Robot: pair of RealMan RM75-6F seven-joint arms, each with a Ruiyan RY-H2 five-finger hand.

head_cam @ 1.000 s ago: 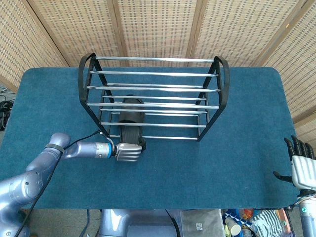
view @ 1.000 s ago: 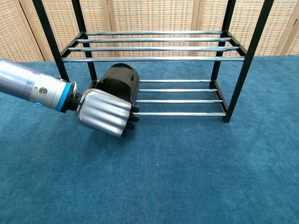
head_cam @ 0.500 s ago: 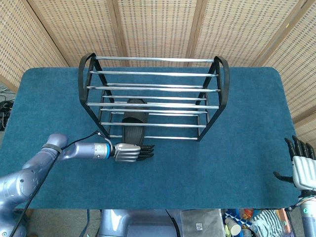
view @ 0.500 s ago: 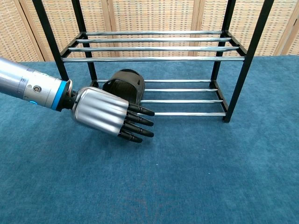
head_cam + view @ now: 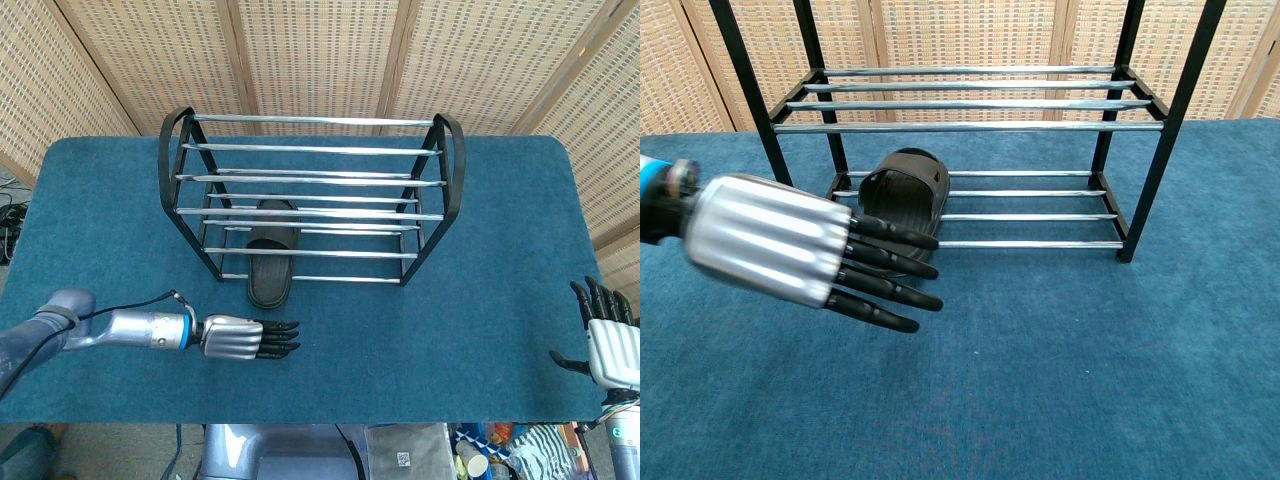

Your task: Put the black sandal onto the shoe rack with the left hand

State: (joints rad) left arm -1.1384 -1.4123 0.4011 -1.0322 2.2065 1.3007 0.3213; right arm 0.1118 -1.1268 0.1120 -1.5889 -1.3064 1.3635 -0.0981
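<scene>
Left hand: left hand [image 5: 243, 338] lies low over the blue table cover [image 5: 480, 320], near the front edge, its dark fingers [image 5: 885, 272] straight and spread, pointing right; it holds nothing.
Sandal: black sandal [image 5: 270, 255] rests on the bottom rails of the shoe rack [image 5: 310, 195], at the rack's left end, with its near end sticking out past the front rail onto the near side.
Sandal and hand: the sandal lies farther back than the hand and slightly to its right; a strip of cover shows between them in the head view, so they are apart.
Head view only: the whole rack from above, the left forearm [image 5: 120, 330] reaching in from the left, and the right hand [image 5: 607, 340] at the far right edge off the table, fingers up and apart, holding nothing.
Chest view only: the sandal's strap [image 5: 902, 180] arching over its sole; the fingertips overlap the sandal's near end in the picture.
In the way: upper chrome rails [image 5: 310, 213] cross over the sandal in the head view.
Around: woven screen panels [image 5: 320, 55] stand behind the table.
</scene>
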